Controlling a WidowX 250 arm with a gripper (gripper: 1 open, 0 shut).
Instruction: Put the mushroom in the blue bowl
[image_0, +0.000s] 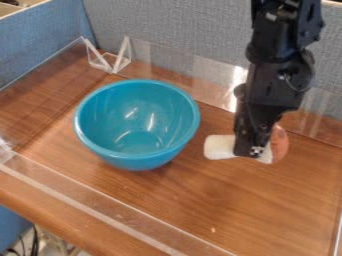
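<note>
The blue bowl stands upright and empty on the wooden table, left of centre. To its right the mushroom lies on its side, its cream stem pointing toward the bowl and its reddish cap pointing away. My gripper points straight down and is shut on the mushroom across its middle, low over the wood. Whether the mushroom touches the table I cannot tell. A small gap separates the stem from the bowl's wall.
Low clear acrylic walls fence the table on the front and sides, with a taller clear panel behind the arm. A clear triangular stand sits at the back left before a grey-blue partition.
</note>
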